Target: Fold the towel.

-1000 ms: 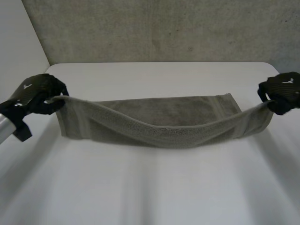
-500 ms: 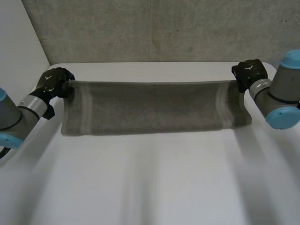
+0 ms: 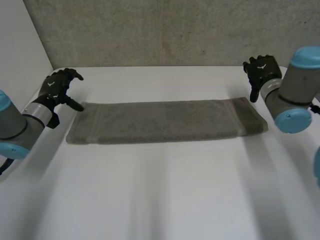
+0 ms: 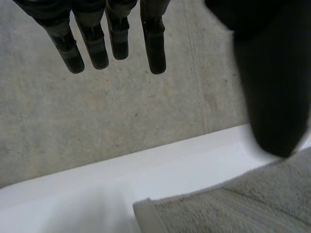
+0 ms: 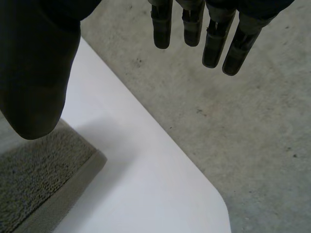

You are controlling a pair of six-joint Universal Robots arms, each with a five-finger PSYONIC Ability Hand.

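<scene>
A grey-green towel [image 3: 165, 121] lies folded lengthwise as a long strip across the white table [image 3: 160, 190]. My left hand [image 3: 59, 86] hovers just off the strip's far left corner, fingers straight and spread, holding nothing. My right hand [image 3: 262, 70] hangs above the far right corner, also open and empty. In the left wrist view the straight fingers [image 4: 114, 36] point past the towel's corner [image 4: 228, 208], with the thumb [image 4: 269, 73] apart. Beside the fingers [image 5: 204, 29] in the right wrist view, the thumb [image 5: 34, 63] stands above the towel's end [image 5: 43, 174].
A grey concrete wall [image 3: 165, 30] rises behind the table's far edge. A white side wall [image 3: 20, 45] stands at the left. The table's rounded far right corner [image 5: 214, 204] lies close beside my right hand. Bare table spreads in front of the towel.
Both hands carried the towel's near edge over to the far edge, then let go and opened. The towel now lies flat as a doubled strip, and the hands have lifted off its corners.
</scene>
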